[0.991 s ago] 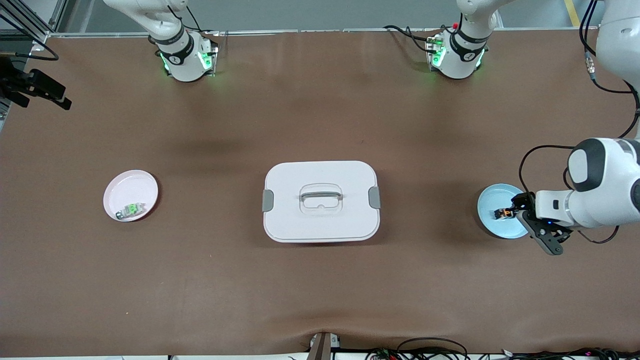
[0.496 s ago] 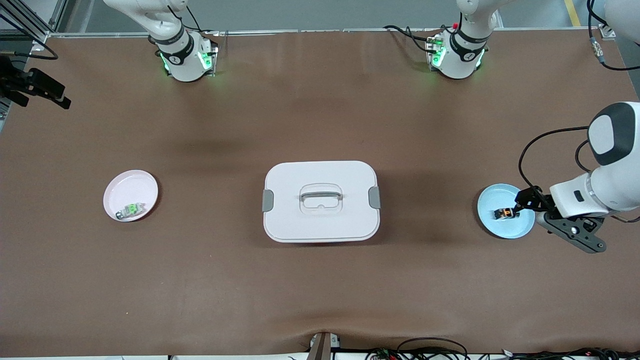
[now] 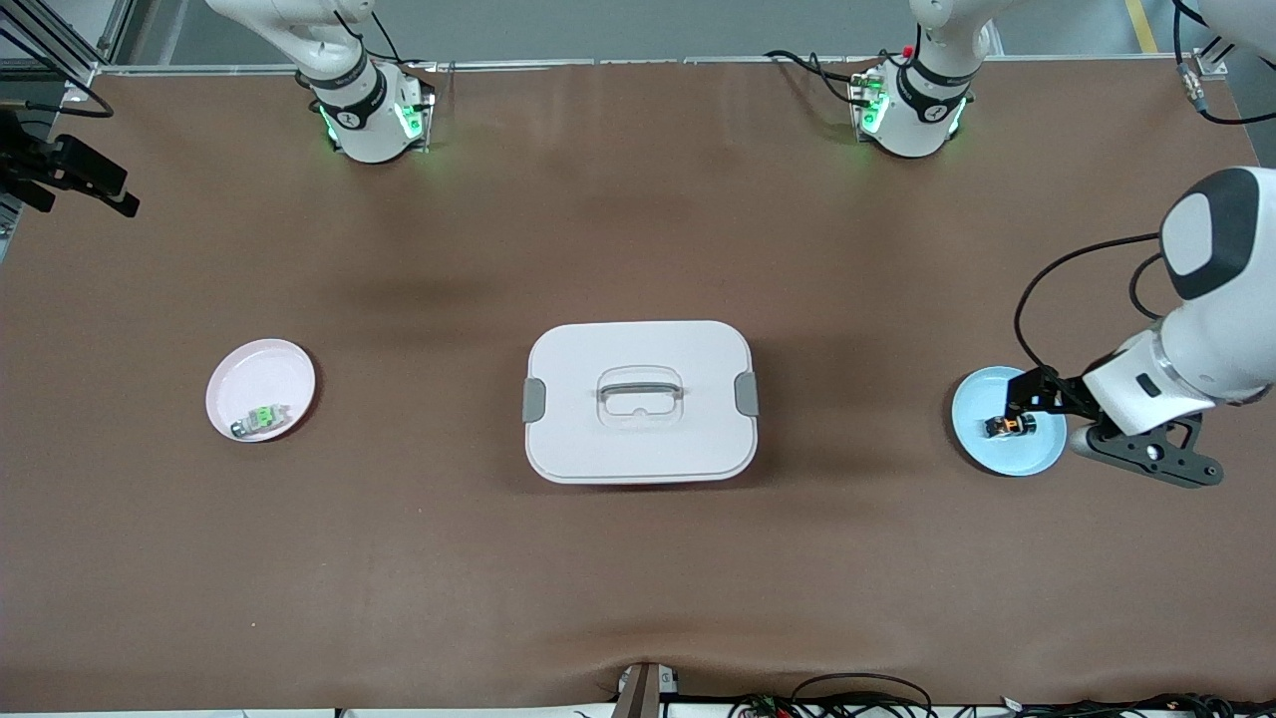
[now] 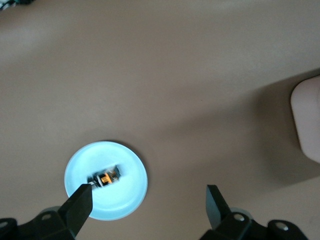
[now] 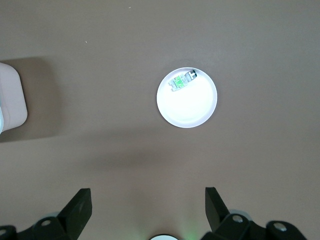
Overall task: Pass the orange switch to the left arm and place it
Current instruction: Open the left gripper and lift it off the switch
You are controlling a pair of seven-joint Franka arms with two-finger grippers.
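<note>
Orange switch (image 3: 1009,426) lies inside a pale blue dish (image 3: 982,447) at the left arm's end of the brown table (image 3: 638,578), with the left gripper (image 3: 1029,397) hanging over the dish, its fingers (image 4: 80,204) spread wide and holding nothing. In the left wrist view the switch (image 4: 105,177) sits near the middle of the dish (image 4: 127,197), just by one fingertip.

One white box (image 3: 639,401), lid on and grey clips at both ends, stands in the middle of the table, between the blue dish and a pink dish (image 3: 261,377) at the right arm's end. That second dish carries one clear-and-green component (image 3: 261,419).

The right arm waits high up; its gripper (image 5: 146,207) appears in its own wrist view and at the top left of the front view, fingers (image 5: 80,206) set wide and empty, above bare table with the pink dish (image 5: 192,110) and its component (image 5: 182,80) below it.

Count on the table: two dishes, two small components, one box.
</note>
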